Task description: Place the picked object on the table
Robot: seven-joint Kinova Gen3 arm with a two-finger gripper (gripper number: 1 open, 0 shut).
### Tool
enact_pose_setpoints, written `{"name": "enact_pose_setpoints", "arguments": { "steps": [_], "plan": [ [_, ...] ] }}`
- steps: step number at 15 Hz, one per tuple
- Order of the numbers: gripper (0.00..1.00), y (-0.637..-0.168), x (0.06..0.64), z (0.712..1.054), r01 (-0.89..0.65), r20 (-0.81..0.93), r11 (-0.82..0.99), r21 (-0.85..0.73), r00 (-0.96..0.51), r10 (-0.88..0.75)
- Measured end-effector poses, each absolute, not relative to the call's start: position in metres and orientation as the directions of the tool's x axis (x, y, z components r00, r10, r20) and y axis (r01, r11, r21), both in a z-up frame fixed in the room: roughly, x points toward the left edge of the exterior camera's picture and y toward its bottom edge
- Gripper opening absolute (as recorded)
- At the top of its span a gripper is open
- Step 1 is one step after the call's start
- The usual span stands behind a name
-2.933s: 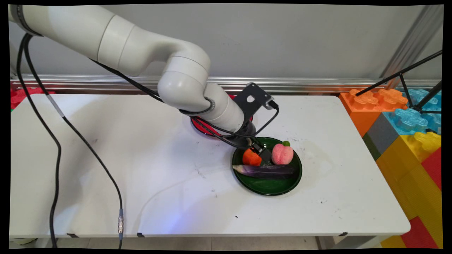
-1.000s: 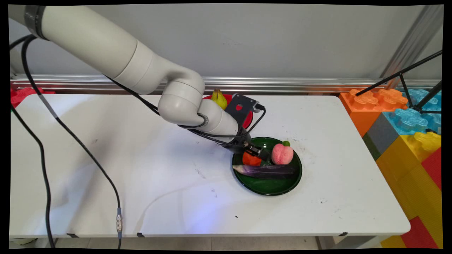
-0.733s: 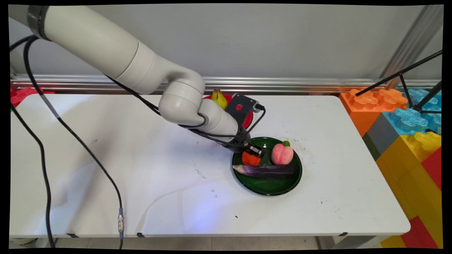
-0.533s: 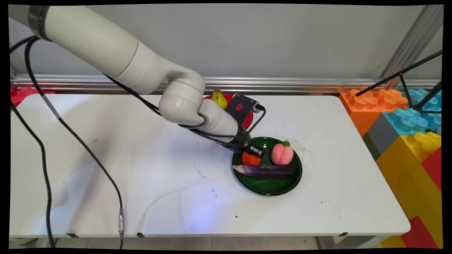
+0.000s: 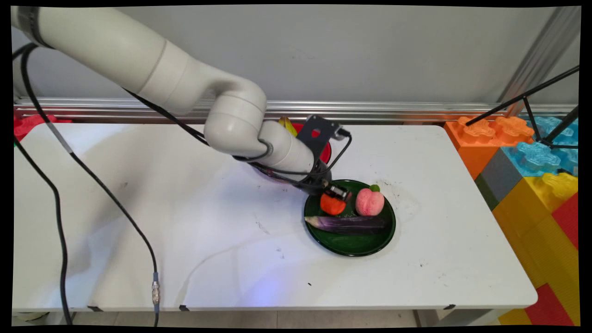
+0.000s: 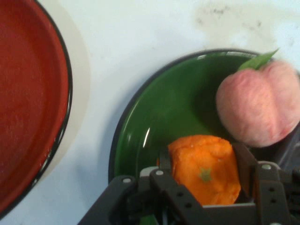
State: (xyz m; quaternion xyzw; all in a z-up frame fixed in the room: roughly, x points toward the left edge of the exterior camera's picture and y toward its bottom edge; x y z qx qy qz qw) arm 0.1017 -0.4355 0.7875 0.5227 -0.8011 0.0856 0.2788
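Note:
My gripper (image 5: 336, 196) (image 6: 205, 176) is shut on an orange persimmon-like fruit (image 5: 332, 205) (image 6: 205, 168), held a little above the left part of the dark green plate (image 5: 370, 247) (image 6: 159, 112). On that plate a pink peach with a green leaf (image 5: 370, 202) (image 6: 257, 108) sits just right of the fruit, and a purple eggplant (image 5: 348, 224) lies across the front. A black finger (image 6: 244, 165) presses the fruit's right side; the left one is mostly hidden.
A red plate (image 5: 323, 150) (image 6: 23, 98) stands behind the green one, half covered by my wrist, with a yellow-green banana (image 5: 286, 125) on it. Big coloured blocks (image 5: 532, 171) and a tripod leg (image 5: 532, 95) stand at the table's right end. Black cables (image 5: 60, 222) hang at the left.
My gripper came down beside the orange fruit, shut on it, and in the last half second has raised it slightly off the plate. Peach and eggplant stayed put.

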Motion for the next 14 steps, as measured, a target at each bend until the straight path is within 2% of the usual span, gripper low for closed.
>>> {"name": "enact_pose_setpoints", "arguments": {
  "steps": [9,14],
  "plan": [
    [0.00,-0.425,0.105,0.855,-0.869,0.579,0.465,0.168,-0.295,-0.760],
    [0.00,-0.408,0.132,0.887,-0.832,0.591,0.530,0.163,-0.348,-0.728]
  ]
}}
